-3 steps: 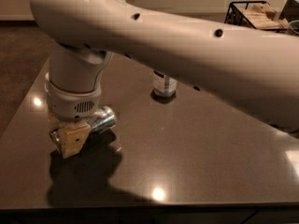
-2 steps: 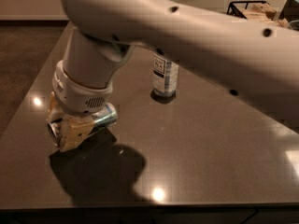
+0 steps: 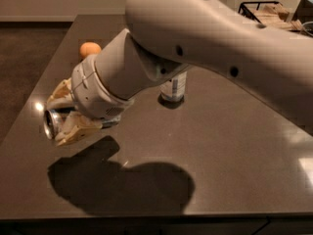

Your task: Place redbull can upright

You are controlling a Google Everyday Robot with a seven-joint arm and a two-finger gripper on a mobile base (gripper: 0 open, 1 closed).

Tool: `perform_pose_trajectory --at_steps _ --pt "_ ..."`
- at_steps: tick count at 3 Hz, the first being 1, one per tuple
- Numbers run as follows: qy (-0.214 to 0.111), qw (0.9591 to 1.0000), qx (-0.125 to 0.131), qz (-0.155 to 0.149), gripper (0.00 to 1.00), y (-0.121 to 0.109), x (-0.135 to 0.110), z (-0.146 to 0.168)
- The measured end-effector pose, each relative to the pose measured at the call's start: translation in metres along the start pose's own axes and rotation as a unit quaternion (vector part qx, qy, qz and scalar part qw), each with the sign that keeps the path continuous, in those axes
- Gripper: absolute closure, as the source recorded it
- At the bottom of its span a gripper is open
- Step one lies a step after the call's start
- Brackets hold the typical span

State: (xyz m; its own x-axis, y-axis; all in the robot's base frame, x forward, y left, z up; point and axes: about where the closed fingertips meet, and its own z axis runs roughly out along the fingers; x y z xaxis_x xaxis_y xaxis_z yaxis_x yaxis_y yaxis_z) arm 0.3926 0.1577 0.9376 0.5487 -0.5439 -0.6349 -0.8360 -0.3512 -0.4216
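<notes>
My gripper [image 3: 61, 115] is at the left of the dark table [image 3: 234, 151], held a little above its surface. Its cream fingers [image 3: 73, 131] are shut on the redbull can [image 3: 51, 123]. The can lies sideways in the grip, with one round silver end facing left; part of its body shows between the fingers, and its other end sticks out to the right below the wrist. The arm reaches in from the upper right and casts a large shadow on the table below.
A bottle with a blue-and-white label [image 3: 174, 88] stands upright mid-table, its top hidden behind the arm. An orange fruit [image 3: 90, 49] lies at the back left. A black wire basket [image 3: 266, 11] sits at the back right. The table's front edge runs along the bottom.
The arm has risen and turned, carrying the can up off the table; the can's silver end now faces left. The orange fruit has come into view.
</notes>
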Motion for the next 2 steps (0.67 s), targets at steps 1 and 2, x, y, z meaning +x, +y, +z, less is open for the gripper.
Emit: perform_pose_trajectory --at_steps 1,2 --pt "-0.028 0.9973 0.064 0.020 1.00 -0.010 -0.001 -0.013" --pt "-0.071 0.9903 0.102 0.061 1.00 -0.016 0.009 -0.024"
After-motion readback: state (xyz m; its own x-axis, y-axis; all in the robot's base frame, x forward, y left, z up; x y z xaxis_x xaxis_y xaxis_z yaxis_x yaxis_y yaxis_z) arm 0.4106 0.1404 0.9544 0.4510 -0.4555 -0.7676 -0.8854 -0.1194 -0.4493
